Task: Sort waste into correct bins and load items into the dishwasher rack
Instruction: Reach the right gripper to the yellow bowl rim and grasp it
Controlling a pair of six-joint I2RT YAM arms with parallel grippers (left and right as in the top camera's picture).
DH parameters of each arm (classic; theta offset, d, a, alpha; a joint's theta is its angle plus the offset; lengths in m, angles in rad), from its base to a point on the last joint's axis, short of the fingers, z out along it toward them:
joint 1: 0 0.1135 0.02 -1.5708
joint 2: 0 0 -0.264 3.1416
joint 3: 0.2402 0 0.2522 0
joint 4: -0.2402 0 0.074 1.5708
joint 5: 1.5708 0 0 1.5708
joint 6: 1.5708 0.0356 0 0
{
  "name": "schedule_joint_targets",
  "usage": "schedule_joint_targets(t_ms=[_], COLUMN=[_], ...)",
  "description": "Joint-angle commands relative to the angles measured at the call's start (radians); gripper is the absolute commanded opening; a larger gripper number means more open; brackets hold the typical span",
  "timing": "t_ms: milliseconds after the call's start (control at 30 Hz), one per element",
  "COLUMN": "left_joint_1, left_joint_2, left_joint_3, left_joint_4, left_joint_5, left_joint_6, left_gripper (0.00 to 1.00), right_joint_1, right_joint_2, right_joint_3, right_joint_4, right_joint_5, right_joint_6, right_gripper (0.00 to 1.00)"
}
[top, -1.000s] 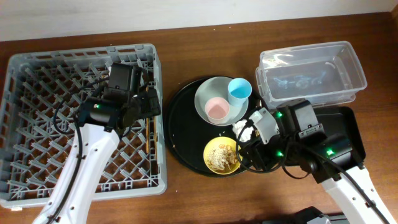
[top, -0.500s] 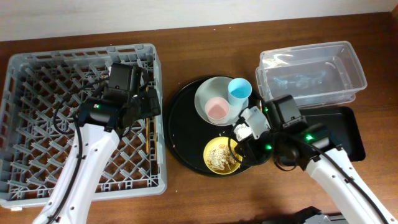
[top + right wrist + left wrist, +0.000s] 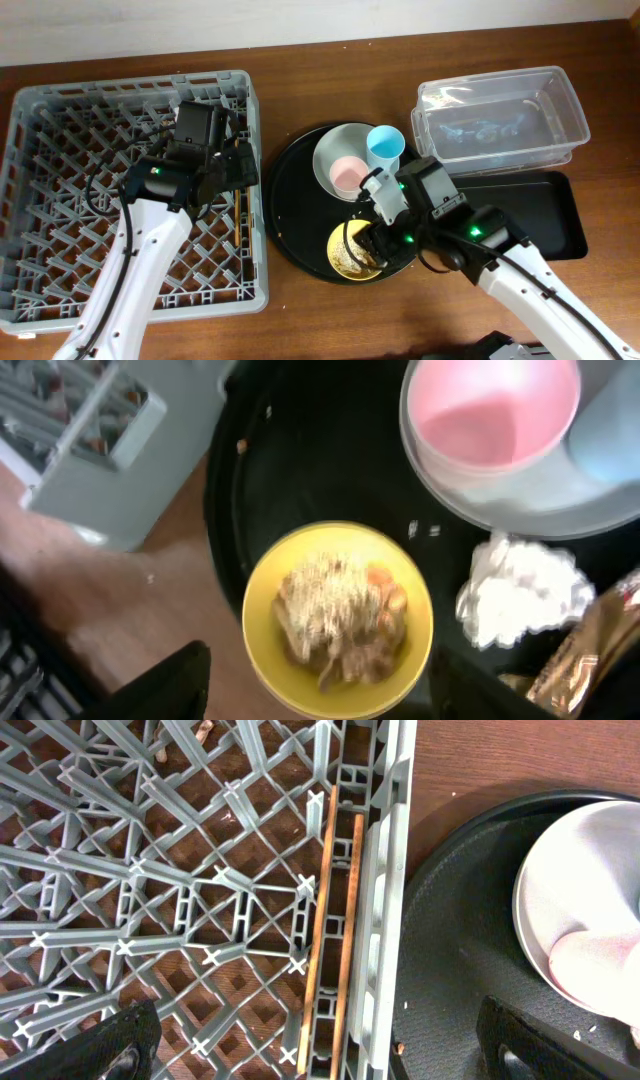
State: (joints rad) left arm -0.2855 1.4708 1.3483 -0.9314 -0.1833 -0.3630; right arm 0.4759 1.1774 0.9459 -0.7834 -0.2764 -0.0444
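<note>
Chopsticks (image 3: 335, 930) lie side by side in grey rack (image 3: 60, 130), along its right wall. Left gripper (image 3: 320, 1050) hangs over them, fingers spread wide, empty. Right gripper (image 3: 320, 695) hovers above yellow bowl (image 3: 264, 658) of tan scraps (image 3: 340, 620) on round black tray (image 3: 290, 225); fingers apart, holding nothing. Napkin (image 3: 520, 590) and gold wrapper (image 3: 590, 650) just beside bowl. Pink cup (image 3: 495, 415) sits on white plate (image 3: 330, 150)

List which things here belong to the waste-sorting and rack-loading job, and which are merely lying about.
Job: grey rack, chopsticks, yellow bowl, food scraps, pink cup, blue cup, white plate, napkin, gold wrapper, clear tub, shallow black tray.
Lying about: round black tray, wooden table.
</note>
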Motion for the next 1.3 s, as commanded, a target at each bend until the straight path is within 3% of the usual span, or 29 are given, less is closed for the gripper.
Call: schedule_joint_targets(t_ms=[0,200,333,567,800,1100,1167,1267], left_joint_1=[0.000,0.000,0.000,0.000,0.000,0.000,0.000,0.000], left_joint_2=[0.000,0.000,0.000,0.000,0.000,0.000,0.000,0.000], left_joint_3=[0.012,0.012,0.012,0.012,0.012,0.012,0.012,0.012], left_joint_4=[0.002,0.002,0.002,0.002,0.002,0.002,0.002,0.002], left_joint_5=[0.003,0.003,0.003,0.003,0.003,0.003,0.003,0.003], left_joint_6=[-0.003,-0.003,-0.003,-0.003,-0.003,-0.003,-0.003,-0.003], left_gripper=[0.99,0.99,0.99,1.00,0.99,0.99,0.99,0.99], right_joint_1=[0.021,0.145,0.211,0.285,0.318,0.318,0.318,0.318], right_joint_2=[0.025,0.130,0.248,0.389,0.399,0.449,0.449,0.449], right_joint_3=[-0.006,-0.006,-0.006,-0.006,-0.008,-0.010,-0.010,-0.015], right_joint_4=[0.038,0.071,0.089,0.119,0.118,0.126,0.121,0.114], right_joint_5=[0.026,0.059,0.132,0.132,0.133,0.158,0.158,0.158], right_joint_6=[0.027,0.028,0.102,0.132,0.159,0.185,0.185,0.185], right_gripper=[0.63,0.54,0.48,0.45,0.37,0.34,0.27,0.25])
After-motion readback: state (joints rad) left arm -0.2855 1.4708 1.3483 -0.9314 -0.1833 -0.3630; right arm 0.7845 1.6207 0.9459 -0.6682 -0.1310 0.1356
